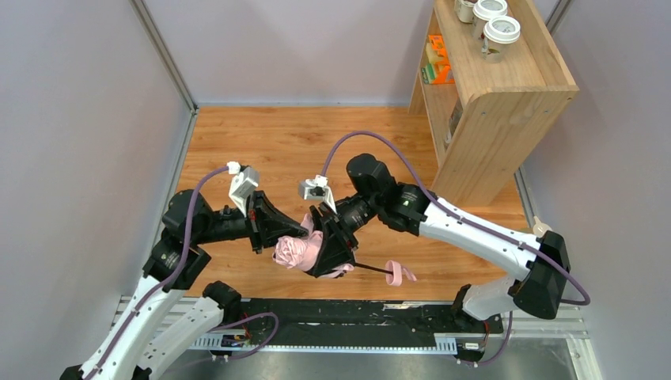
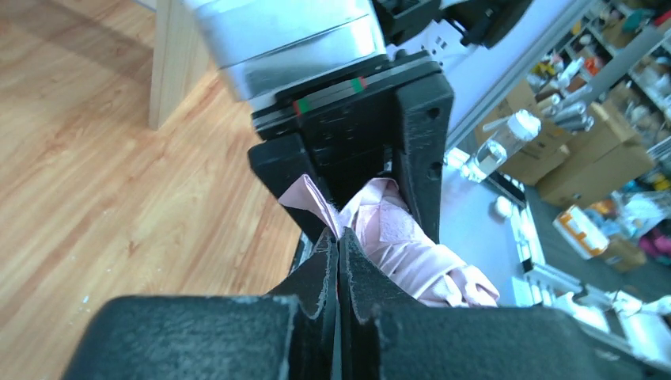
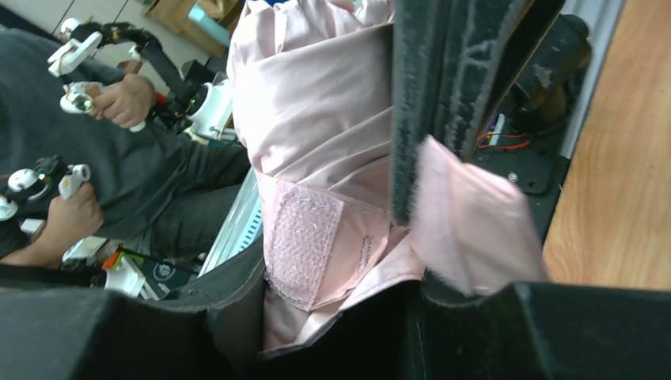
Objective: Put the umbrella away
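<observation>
The umbrella [image 1: 297,252] is partly packed, by my reckoning. Its pink canopy is folded down and gathered into a crumpled bundle, held up in the air between my two arms above the near edge of the tabletop [image 1: 277,142]. The thin black shaft [image 1: 372,269] sticks out toward my right, ending in the small pink handle [image 1: 399,274] with its loop, so I judge the shaft is not yet pushed in.

The closing strap is not fastened. In the right wrist view the fuzzy fastening patch [image 3: 305,237] lies bare on the bundle, and a loose pink flap [image 3: 475,229] hangs beside it. What remains, I think, is to wrap that flap round, press it onto the patch, shorten the shaft and set the umbrella away, perhaps on the wooden shelf [image 1: 506,119] at the far right.

My right fingers [image 3: 119,332] are partly closed around the thick of the bundle, the fabric filling the gap between them. My left fingers [image 2: 320,277] are pressed tight together, their tips at the pink fabric; they seem to pinch an edge or the flap, though I cannot see exactly which part.

Both arms bend inward from their bases, elbows out, wrists turned to face each other nearly tip to tip at the bundle.
</observation>
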{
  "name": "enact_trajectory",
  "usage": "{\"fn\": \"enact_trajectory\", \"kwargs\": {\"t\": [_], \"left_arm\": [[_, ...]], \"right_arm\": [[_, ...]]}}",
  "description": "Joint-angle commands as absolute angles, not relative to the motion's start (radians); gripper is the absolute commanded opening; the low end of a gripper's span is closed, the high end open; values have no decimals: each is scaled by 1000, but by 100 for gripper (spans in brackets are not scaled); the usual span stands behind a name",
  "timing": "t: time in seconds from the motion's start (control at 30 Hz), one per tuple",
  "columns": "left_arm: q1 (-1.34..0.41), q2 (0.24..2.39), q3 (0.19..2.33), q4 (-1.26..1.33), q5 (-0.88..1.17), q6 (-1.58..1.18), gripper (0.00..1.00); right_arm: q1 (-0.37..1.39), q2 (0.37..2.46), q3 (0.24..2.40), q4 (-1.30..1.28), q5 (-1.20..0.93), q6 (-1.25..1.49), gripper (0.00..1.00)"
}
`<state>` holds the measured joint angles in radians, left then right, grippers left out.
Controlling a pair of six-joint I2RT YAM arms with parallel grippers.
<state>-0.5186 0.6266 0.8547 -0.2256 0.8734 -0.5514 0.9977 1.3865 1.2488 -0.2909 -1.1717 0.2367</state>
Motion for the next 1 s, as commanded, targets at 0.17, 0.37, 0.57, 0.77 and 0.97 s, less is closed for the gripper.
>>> {"fn": "enact_trajectory", "kwargs": {"t": [0.17,0.37,0.57,0.77,0.97], "left_arm": [[-512,604,902,-98,886,-402,0],[-520,525,810,116,957,-489,0],[-537,503,776,272,1052,-588,0],[-557,529,824,276,1138,-591,0],[-578,543,884,184,1213,-514,0]], "right_arm": [[1085,1529,1302,-598,-1203,154,0],[1060,1534,1336,-644,-1178,124,0],[1048,1542,1351,-621,-1132,140,0],[1014,1549,1351,-569,-1161,172,0],[1000,1592,1376,-508,-1261,244,0]]}}
